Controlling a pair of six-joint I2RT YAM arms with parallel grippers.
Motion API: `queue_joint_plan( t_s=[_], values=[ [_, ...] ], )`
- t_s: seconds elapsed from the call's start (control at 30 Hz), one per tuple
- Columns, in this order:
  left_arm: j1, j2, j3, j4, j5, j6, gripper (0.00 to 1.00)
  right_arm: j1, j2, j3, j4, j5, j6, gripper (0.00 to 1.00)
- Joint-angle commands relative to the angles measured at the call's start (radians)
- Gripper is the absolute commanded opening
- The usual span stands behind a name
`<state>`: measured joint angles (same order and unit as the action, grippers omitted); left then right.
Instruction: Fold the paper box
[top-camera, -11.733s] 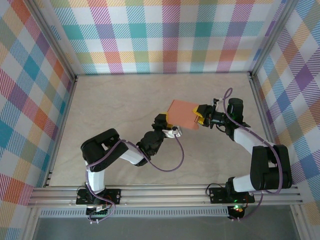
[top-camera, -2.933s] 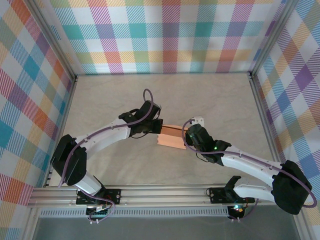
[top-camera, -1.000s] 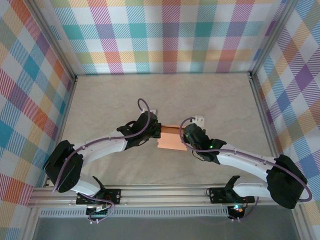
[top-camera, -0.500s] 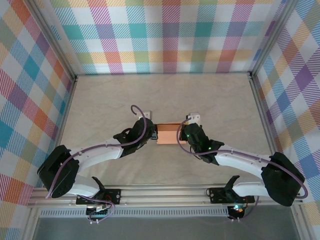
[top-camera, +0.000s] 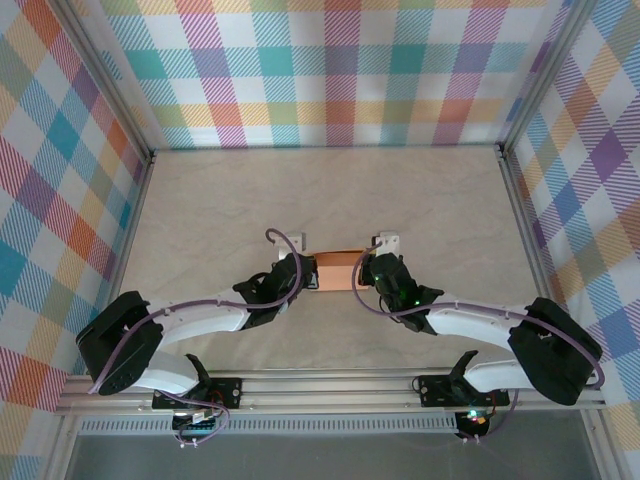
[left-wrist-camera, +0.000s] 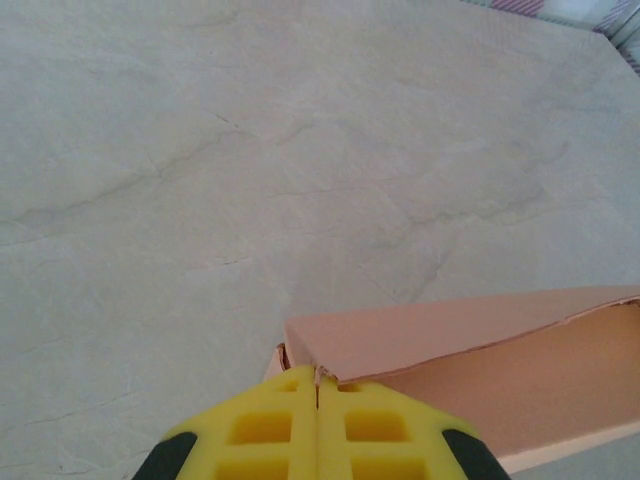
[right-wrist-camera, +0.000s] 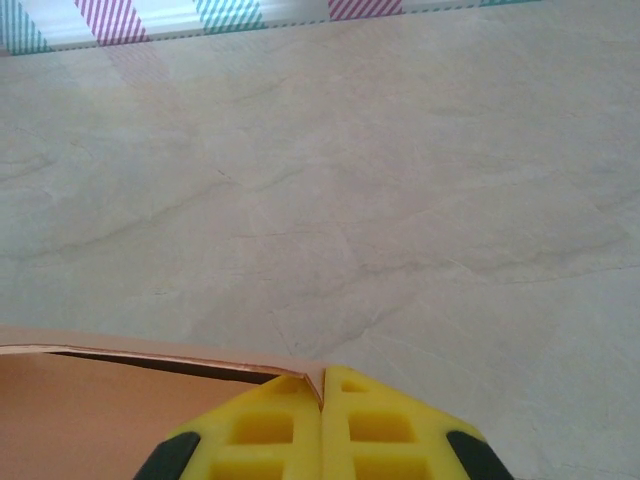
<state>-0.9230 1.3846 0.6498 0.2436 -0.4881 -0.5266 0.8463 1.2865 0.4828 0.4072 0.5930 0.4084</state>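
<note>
While the left claw (top-camera: 311, 272) and right claw (top-camera: 361, 270) pinch its 2 ends, the box (top-camera: 337, 270) sits mid-surface (top-camera: 300, 200).
Each claw's yellow fingers are pressed together on a thin cardboard edge; the box's hollow inside shows in both wrist views.

- The paper box (top-camera: 337, 270) lies on the table (top-camera: 300, 200), roughly midway across it and nearer the arm bases than the back wall (top-camera: 330, 70).
- The left gripper (top-camera: 311, 272) sits at the box's left end, touching its edge.
- The right gripper (top-camera: 362, 270) sits at the box's right end, touching its edge.
- Both arms reach the box from in front, one from each side.
</note>
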Motion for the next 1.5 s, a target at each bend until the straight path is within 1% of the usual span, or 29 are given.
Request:
queue_joint_plan(
  t_s=[0.0,0.13,0.27,0.47,0.6,0.87,0.9,0.93,1.03,1.13,1.2,1.3,1.37,1.47],
  values=[
    [-0.026,0.002,-0.019,0.04,-0.016,0.016,0.0,0.019,0.005,-0.014,0.103,-0.061,-0.013,0.0],
    [-0.04,0.026,-0.024,0.058,-0.029,0.028,0.0,0.021,0.024,-0.045,0.157,-0.087,-0.024,0.03],
    [-0.062,0.041,-0.048,0.077,-0.072,0.037,0.0,0.02,0.033,-0.067,0.176,-0.092,-0.005,0.04],
    [-0.092,0.042,-0.085,0.103,-0.142,0.042,0.0,0.025,0.004,-0.081,0.164,-0.093,-0.006,0.06],
    [-0.103,0.043,-0.088,0.099,-0.175,0.043,0.0,0.025,-0.029,-0.078,0.141,-0.092,-0.011,0.11],
    [-0.114,0.052,-0.087,0.087,-0.216,0.038,0.0,0.025,-0.065,-0.083,0.121,-0.094,-0.007,0.29],
    [-0.116,0.054,-0.085,0.085,-0.22,0.039,0.0,0.024,-0.075,-0.085,0.118,-0.096,-0.006,0.32],
    [-0.116,0.054,-0.085,0.082,-0.222,0.037,0.0,0.024,-0.084,-0.088,0.115,-0.094,-0.008,0.36],
    [-0.117,0.056,-0.083,0.077,-0.225,0.039,0.0,0.025,-0.132,-0.093,0.079,-0.092,-0.013,0.55],
    [-0.12,0.055,-0.084,0.077,-0.231,0.041,0.0,0.024,-0.195,-0.097,0.029,-0.082,-0.023,0.7],
    [-0.12,0.056,-0.084,0.079,-0.233,0.043,0.0,0.024,-0.237,-0.097,-0.009,-0.067,-0.024,0.77],
    [-0.122,0.059,-0.085,0.081,-0.232,0.046,0.0,0.017,-0.299,-0.07,-0.101,-0.059,-0.004,0.82],
    [-0.122,0.059,-0.085,0.081,-0.234,0.052,0.0,-0.002,-0.319,-0.014,-0.225,-0.066,0.049,0.83],
    [-0.123,0.06,-0.087,0.082,-0.237,0.057,0.0,-0.063,-0.314,0.076,-0.381,-0.155,0.16,0.82]
  ],
)
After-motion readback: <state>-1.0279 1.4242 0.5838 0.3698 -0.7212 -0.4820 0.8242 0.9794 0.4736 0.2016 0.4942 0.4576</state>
